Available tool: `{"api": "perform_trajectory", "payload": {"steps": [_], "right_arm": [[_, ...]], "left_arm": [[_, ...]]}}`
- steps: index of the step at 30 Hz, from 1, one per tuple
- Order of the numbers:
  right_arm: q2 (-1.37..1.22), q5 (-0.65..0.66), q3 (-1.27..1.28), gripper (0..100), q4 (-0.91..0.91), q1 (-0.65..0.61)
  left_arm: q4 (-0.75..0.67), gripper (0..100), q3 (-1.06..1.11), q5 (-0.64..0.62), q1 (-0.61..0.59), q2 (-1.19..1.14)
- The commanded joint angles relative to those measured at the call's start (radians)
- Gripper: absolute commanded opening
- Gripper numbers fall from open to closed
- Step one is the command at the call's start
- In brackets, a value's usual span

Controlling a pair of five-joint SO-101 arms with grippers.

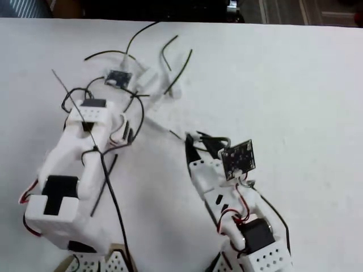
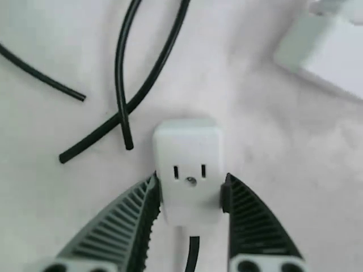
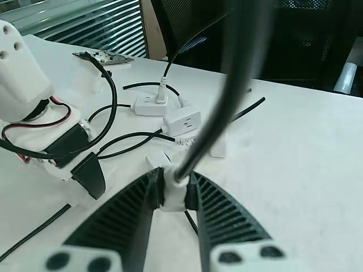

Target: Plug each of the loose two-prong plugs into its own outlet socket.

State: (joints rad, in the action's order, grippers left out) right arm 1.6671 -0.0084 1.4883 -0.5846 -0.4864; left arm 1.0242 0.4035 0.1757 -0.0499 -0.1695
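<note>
the left gripper (image 2: pixel 190 187) is clamping an outlet socket (image 2: pixel 188 148) on the table (image 2: pixel 278 147), its slots sitting empty. the right gripper (image 3: pixel 174 177) is pinching a loose plug (image 3: pixel 172 196) by its white body, so lining up seems the step in hand, calling next for prongs squared to those slots. farther off, another socket (image 3: pixel 146 106) is holding a second plug (image 3: pixel 161 93).

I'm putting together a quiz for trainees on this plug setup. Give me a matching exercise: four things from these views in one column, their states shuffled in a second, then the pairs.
1. outlet socket
2. white plug
3. far outlet
4. black cable ends

A. lying loose, crossed
B. a plug already in it
C. between the fingers of the left gripper, slots empty
D. clamped in the right gripper

Pairs: 1-C, 2-D, 3-B, 4-A
</note>
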Motion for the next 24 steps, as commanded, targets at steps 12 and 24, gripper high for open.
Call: {"api": "perform_trajectory", "payload": {"steps": [12, 24], "right_arm": [[-0.002, 0.0, -0.005, 1.7, 0.016, 0.041], [-0.001, 0.0, -0.005, 1.7, 0.024, 0.059]], "left_arm": [[0.212, 8, -0.054, 0.319, 0.133, 0.015], [0.155, 15, 0.152, 0.316, 0.274, 0.338]]}}
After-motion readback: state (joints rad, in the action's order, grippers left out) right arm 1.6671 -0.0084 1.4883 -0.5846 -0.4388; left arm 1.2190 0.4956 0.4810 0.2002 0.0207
